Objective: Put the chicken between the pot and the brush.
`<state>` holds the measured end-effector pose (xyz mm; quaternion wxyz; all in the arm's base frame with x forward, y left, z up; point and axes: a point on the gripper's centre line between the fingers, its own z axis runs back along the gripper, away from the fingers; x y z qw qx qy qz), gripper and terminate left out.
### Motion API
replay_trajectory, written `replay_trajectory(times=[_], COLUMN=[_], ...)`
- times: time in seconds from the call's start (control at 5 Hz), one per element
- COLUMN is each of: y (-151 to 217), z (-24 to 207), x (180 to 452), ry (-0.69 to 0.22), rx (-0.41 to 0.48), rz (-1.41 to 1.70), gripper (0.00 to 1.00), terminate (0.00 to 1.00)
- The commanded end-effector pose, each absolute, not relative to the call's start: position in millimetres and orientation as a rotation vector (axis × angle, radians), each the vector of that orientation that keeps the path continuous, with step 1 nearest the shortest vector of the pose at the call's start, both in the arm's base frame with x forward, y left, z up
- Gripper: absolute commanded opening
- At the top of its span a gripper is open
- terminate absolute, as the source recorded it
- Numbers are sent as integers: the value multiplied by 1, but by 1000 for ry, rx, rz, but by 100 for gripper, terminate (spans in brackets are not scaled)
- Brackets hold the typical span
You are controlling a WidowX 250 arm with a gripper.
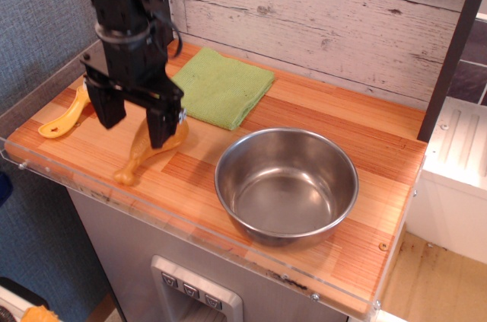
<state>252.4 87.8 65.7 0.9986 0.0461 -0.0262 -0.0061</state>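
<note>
The orange-brown chicken drumstick (144,153) lies on the wooden counter, its thin bone tip toward the front edge and its plump end partly behind one finger. It lies between the yellow brush (65,118) at the left and the shiny steel pot (286,183) at the right. My gripper (135,119) is open, raised a little above the chicken, its two black fingers spread wide. It holds nothing. The brush's bristle head is hidden behind the gripper.
A folded green cloth (221,86) lies behind the chicken against the plank wall. The wooden counter (358,132) has a clear plastic lip along its front and right edges. A dark post stands at the far right.
</note>
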Motion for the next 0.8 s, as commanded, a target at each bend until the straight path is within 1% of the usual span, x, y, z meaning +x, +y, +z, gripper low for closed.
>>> replay_trajectory(times=[0.0, 0.2, 0.4, 0.6], y=[91, 92, 92, 92], z=[86, 81, 81, 81], x=[248, 248, 248, 248], ry=[-112, -102, -102, -102], rx=[77, 29, 29, 29], rz=[-11, -32, -32, -32], gripper=[100, 100, 100, 100], terminate=[0, 0, 0, 100])
